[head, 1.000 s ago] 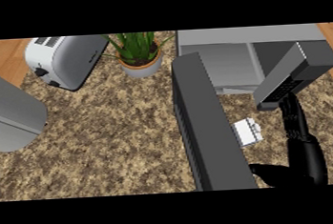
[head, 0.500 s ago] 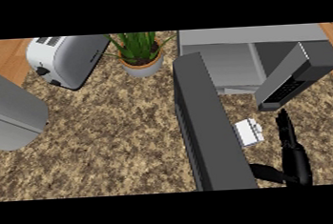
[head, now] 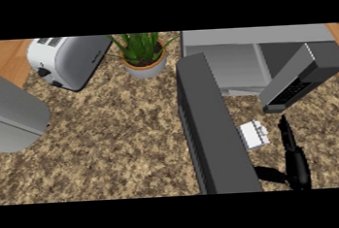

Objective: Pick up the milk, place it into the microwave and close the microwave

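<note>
The right hand hung just beside the milk, fingers straight, holding nothing. It looked light, stiff yet dentable; I'd grasp its flat sides.

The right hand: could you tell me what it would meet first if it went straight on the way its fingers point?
Most likely the microwave's dark control panel, just beyond the straight fingers of the right hand. The milk sits left of that line. Height is unclear, so the hand might pass beneath.
</note>
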### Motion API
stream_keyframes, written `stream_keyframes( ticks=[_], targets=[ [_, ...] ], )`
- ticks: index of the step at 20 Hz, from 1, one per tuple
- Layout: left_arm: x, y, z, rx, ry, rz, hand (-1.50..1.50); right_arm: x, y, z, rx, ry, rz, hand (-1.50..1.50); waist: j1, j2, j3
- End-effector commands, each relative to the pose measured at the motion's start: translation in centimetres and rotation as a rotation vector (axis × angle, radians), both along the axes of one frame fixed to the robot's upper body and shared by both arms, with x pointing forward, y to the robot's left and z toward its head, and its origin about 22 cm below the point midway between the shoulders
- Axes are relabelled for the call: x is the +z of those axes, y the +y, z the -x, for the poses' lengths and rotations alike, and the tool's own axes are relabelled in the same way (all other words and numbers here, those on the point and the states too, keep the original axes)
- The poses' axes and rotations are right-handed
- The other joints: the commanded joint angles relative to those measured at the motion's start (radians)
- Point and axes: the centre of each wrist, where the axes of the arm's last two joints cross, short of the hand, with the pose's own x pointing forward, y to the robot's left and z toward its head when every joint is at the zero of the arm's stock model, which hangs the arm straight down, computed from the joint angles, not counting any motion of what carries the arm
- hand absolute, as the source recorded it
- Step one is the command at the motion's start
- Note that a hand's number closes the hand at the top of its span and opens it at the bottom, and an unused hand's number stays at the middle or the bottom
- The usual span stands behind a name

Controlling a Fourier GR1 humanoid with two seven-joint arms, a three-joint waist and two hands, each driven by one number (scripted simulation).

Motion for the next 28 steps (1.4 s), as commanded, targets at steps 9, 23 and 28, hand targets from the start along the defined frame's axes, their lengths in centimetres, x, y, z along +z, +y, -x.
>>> stream_keyframes(
  ticks=[9,23,28],
  targets=[
    [2.3,-0.4,2.2,-0.058,-0.098,0.060,-1.50,-3.1,-1.9,-1.4,0.039,-0.045,-0.105,-1.50,0.006,0.003,0.002],
    [2.0,-0.1,1.6,-0.068,-0.091,0.073,-1.50,-3.5,2.5,-4.9,0.142,-0.096,-0.121,1.50,0.009,0.009,0.003],
    [1.3,0.8,1.8,-0.090,-0.087,0.086,-1.50,-2.0,0.0,-6.4,0.211,-0.143,-0.216,1.50,0.013,0.008,0.002]
  ],
)
